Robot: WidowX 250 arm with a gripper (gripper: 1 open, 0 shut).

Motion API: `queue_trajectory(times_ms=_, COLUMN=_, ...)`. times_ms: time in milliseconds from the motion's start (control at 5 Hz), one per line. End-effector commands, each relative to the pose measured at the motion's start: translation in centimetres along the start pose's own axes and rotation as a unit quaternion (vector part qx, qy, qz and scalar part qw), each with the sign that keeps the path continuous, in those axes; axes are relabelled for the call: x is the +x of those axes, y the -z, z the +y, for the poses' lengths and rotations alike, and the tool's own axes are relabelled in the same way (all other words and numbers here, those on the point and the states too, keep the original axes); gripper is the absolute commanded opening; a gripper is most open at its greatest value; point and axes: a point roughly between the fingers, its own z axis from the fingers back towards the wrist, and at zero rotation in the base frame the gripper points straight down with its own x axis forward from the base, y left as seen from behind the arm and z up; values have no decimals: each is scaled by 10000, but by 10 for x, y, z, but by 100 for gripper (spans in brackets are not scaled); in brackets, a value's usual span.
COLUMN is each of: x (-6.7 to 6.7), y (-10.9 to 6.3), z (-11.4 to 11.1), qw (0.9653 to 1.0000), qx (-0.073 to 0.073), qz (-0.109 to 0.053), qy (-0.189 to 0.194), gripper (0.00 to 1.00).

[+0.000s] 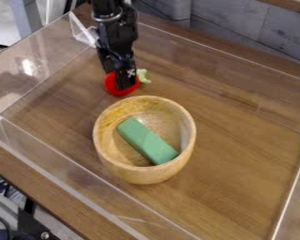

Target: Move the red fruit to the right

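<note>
The gripper points straight down with its black fingers spread wide, set low over the red fruit so that the fingertips seem to straddle it; whether they actually touch it I cannot tell from here. The red fruit sits on the wooden table toward the back left, its small green stem poking out to the right, just behind the wooden bowl, which holds a green block lying slantwise inside.

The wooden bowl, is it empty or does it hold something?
Not empty. The wooden bowl stands upright and holds a green block, lying flat inside it.
</note>
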Motion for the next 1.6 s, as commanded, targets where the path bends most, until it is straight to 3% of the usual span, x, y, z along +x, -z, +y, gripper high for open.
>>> queue_trajectory(times_ms=0, x=-1, y=0, z=5, qw=9999, qx=97, qz=-126, qy=22, gripper=0)
queue_trajectory(times_ms=800, x=13, y=-47, z=-4, qw=9985, qx=-147, qz=-442, qy=-274, gripper=0)
queue_trajectory(times_ms=1200, x=12, y=-27, z=-11, qw=9980, qx=-250, qz=-408, qy=-423, gripper=0)
queue_trajectory(times_ms=1400, x=7, y=-29, z=-24, qw=9988, qx=-372, qz=-324, qy=9, gripper=0)
